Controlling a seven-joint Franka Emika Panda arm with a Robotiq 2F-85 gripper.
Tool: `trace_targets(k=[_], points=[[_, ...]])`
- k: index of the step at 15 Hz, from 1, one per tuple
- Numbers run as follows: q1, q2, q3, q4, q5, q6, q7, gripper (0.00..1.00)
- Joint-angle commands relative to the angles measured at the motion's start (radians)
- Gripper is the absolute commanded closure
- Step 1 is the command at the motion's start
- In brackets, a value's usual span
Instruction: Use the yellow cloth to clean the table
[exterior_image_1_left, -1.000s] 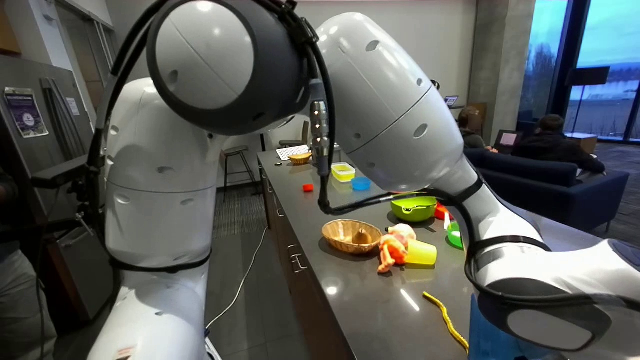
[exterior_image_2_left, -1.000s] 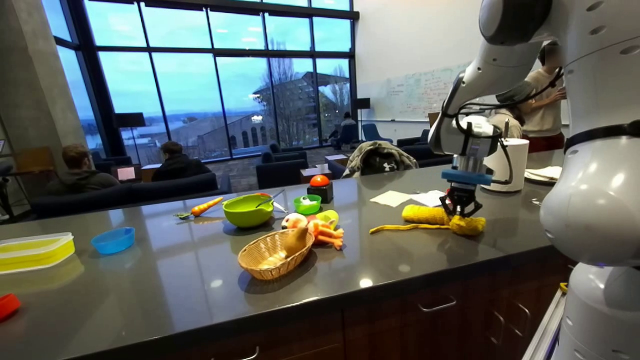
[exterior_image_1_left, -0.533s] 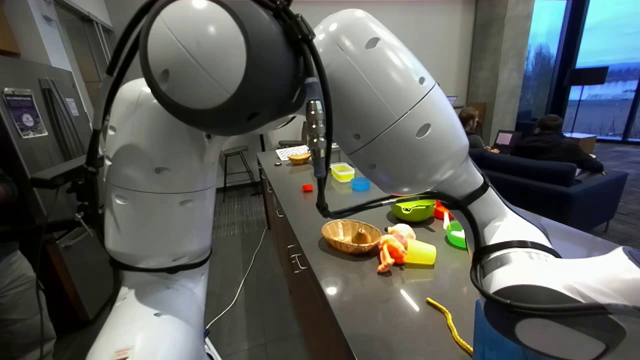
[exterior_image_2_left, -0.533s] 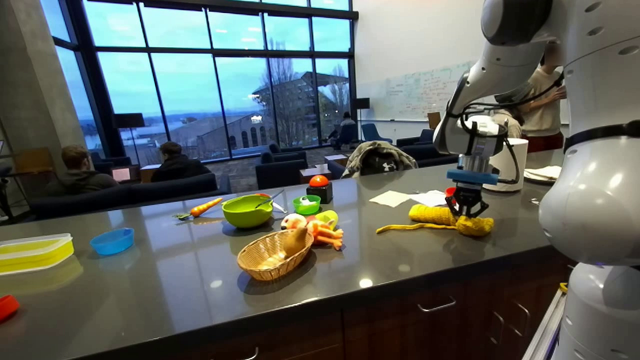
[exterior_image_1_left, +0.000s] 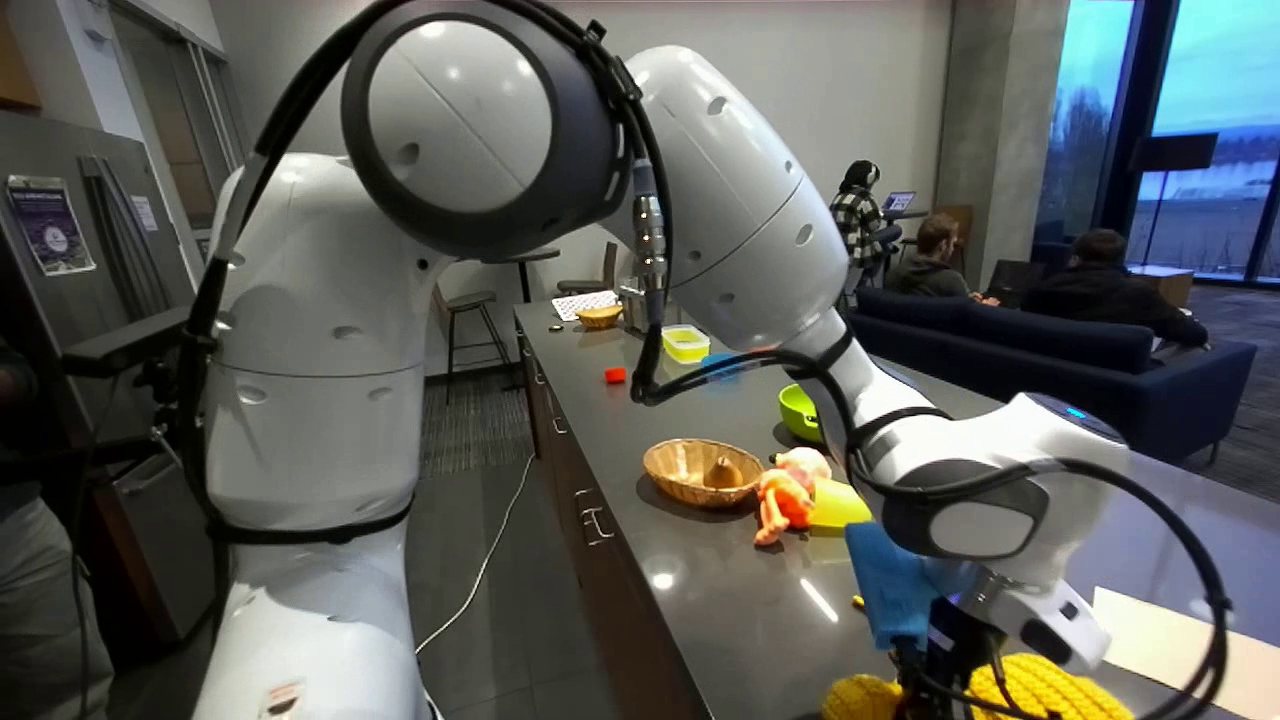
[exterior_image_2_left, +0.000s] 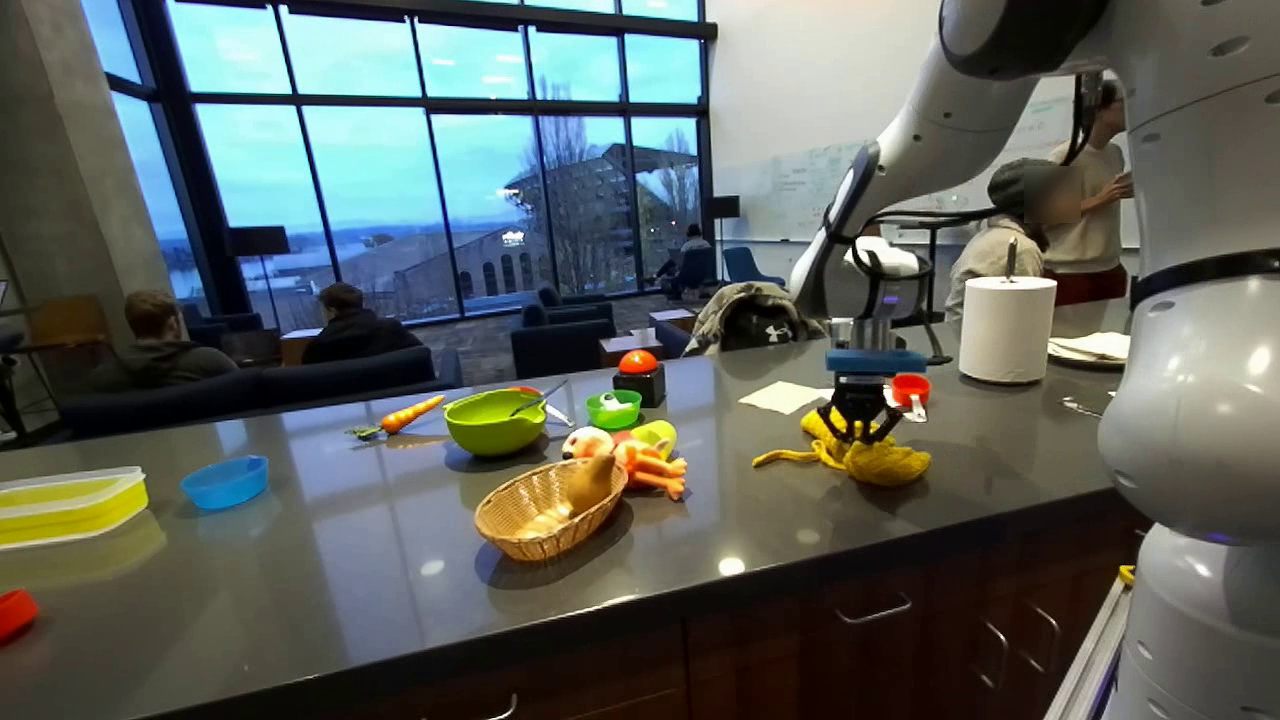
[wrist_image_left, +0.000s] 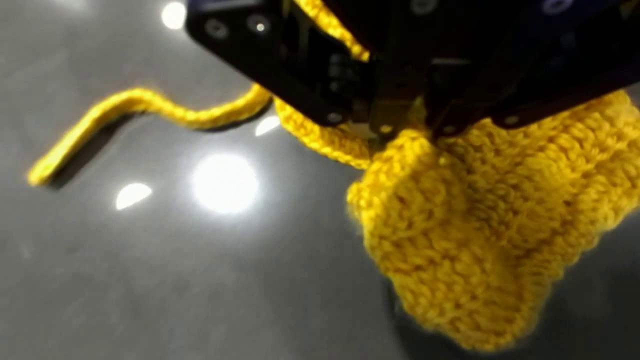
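Where the yellow cloth (exterior_image_2_left: 888, 466) lay: directly under the claw (wrist_image_left: 416, 131), on the tabletop (exterior_image_2_left: 350, 560), between the drawer edge (exterior_image_2_left: 800, 560) and the window edge (exterior_image_2_left: 340, 402).
Claw: clamped on a pinched-up fold, as far as the wrist view let me see.
Cloth's long axis: crosswise, so I read it, one bunch toward each edge with the claw between; its strand (wrist_image_left: 134, 98) trailed toward the plush toy (exterior_image_2_left: 638, 457).
Coming wipe: a stroke along the tabletop toward the toy, I judged, would carry the bunches broadside and ride over the strand.
Arm (exterior_image_2_left: 960, 122): just the one, reaching in over the drawer edge.
Since half a second earlier: claw and cloth had come away from the paper roll (exterior_image_2_left: 1008, 330) toward the toy, the cloth crumpling; the strand's tip had barely stirred, and the red cup (exterior_image_2_left: 910, 388) stood clearer to view.
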Motion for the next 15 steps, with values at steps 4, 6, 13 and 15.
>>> trace_targets(k=[4,6,13,15], points=[[0.140,-0.040,0.131,-0.075,-0.033,0.039,-0.042,1.00],[0.179,-0.046,0.170,-0.078,-0.043,0.036,-0.062,1.00],[0.288,-0.040,0.273,-0.046,-0.101,0.016,-0.102,1.00],[0.305,-0.039,0.293,-0.034,-0.096,0.010,-0.121,1.00]])
